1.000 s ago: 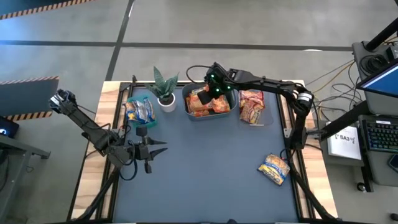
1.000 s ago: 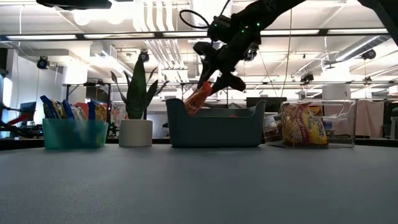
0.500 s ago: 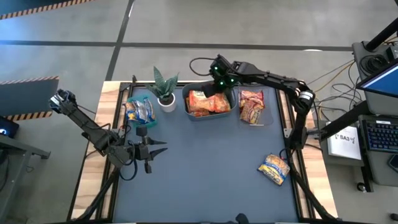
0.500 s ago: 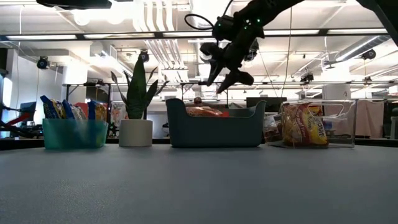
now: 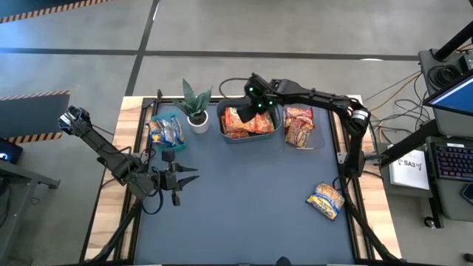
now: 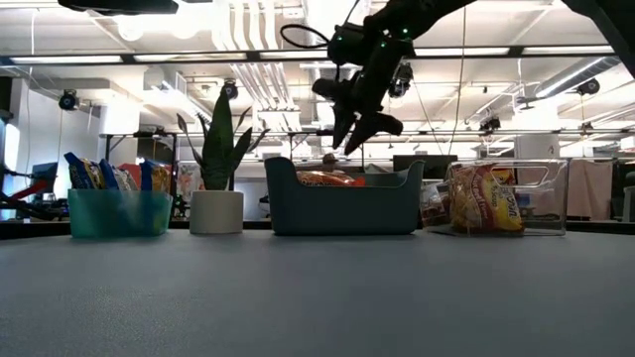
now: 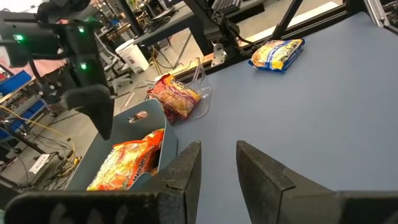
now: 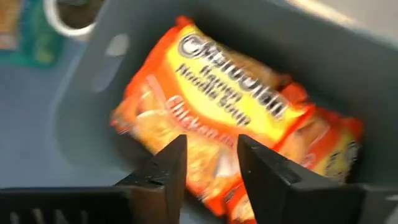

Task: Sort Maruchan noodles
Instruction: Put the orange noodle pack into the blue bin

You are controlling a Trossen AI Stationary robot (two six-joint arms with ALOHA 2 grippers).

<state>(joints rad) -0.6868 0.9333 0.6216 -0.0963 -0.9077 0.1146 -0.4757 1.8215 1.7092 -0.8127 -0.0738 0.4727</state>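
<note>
Right arm reaches across the far side of the table [image 5: 244, 192]; its right gripper [image 6: 355, 127] hangs above the grey bin [image 5: 248, 134], fingers parted and empty, tips pointing down. Crinkly orange-yellow packets [image 8: 217, 124] lie flat inside this smooth-walled bin. Red-and-yellow packets [image 5: 298, 125] lie in the clear bin [image 6: 556, 198] beside it; blue-yellow packets [image 5: 166, 131] stand in the teal bin [image 6: 109, 213]. One loose packet [image 5: 326, 199] lies near the table's right edge. Left gripper [image 5: 188, 177] is held high over the table's left side, fingers parted, empty.
</note>
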